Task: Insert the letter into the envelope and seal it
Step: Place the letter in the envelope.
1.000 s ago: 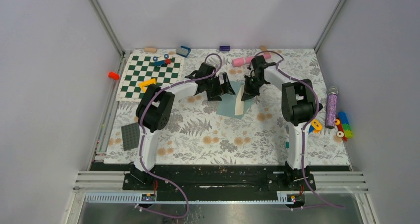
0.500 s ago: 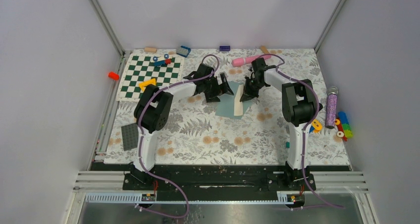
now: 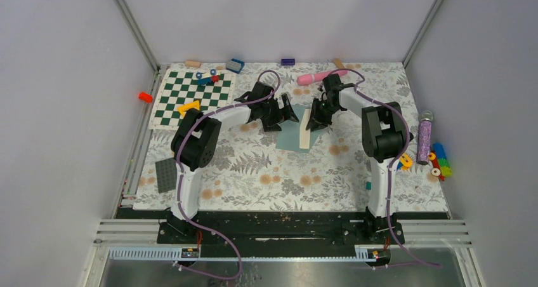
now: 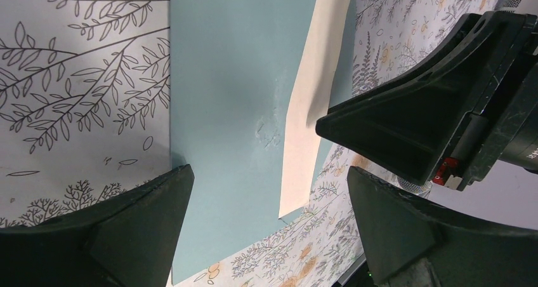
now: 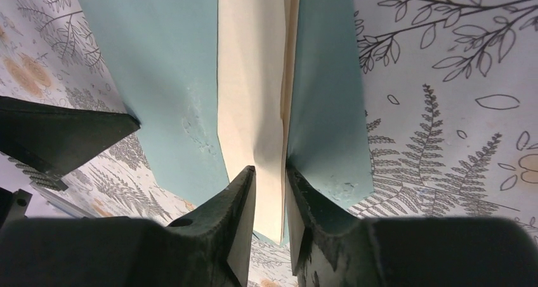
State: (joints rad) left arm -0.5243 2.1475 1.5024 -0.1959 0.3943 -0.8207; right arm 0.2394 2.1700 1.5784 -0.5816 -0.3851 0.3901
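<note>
Three pale walls (image 3: 273,20) around fern-print tabletop (image 3: 273,179); left pincer (image 4: 268,179) agape, right pincer (image 5: 269,173) slightly open at the letter (image 5: 250,77).

left arm (image 3: 223,117) extended, left jaws wide | right arm (image 3: 379,129) extended, right jaws slightly open

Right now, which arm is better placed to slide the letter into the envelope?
The right. Its claw is slightly open at the folded letter, which lies over the envelope. The left claw is open at the envelope and holds nothing.
</note>
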